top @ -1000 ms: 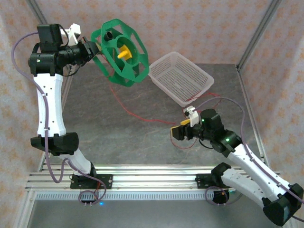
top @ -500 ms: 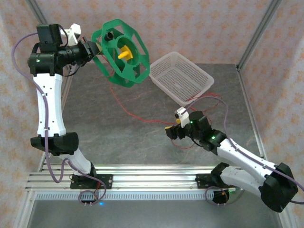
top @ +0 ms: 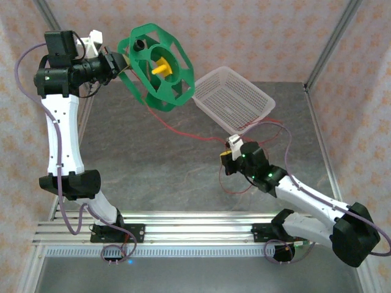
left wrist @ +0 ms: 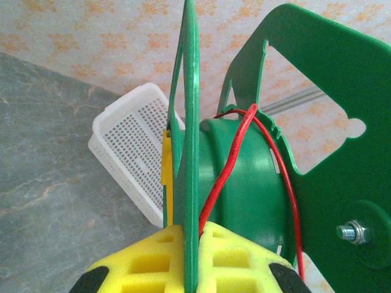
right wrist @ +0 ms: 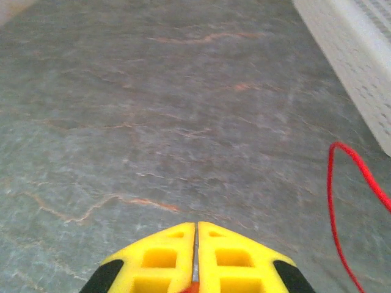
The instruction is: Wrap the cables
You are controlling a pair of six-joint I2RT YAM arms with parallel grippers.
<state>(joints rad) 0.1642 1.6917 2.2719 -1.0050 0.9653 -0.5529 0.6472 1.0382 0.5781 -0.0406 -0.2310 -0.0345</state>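
Above a grey marbled counter (top: 153, 165) we see the left fingers (left wrist: 146, 262) clamped on one flange of a green spool (top: 160, 67), which is raised off the surface. The red cable (left wrist: 229, 165) loops over the hub just beyond those fingers and slopes down to the right fingers (right wrist: 162, 262). These are pressed together on it, red showing in their seam. A white basket (top: 235, 97) sits beyond them, to their right.
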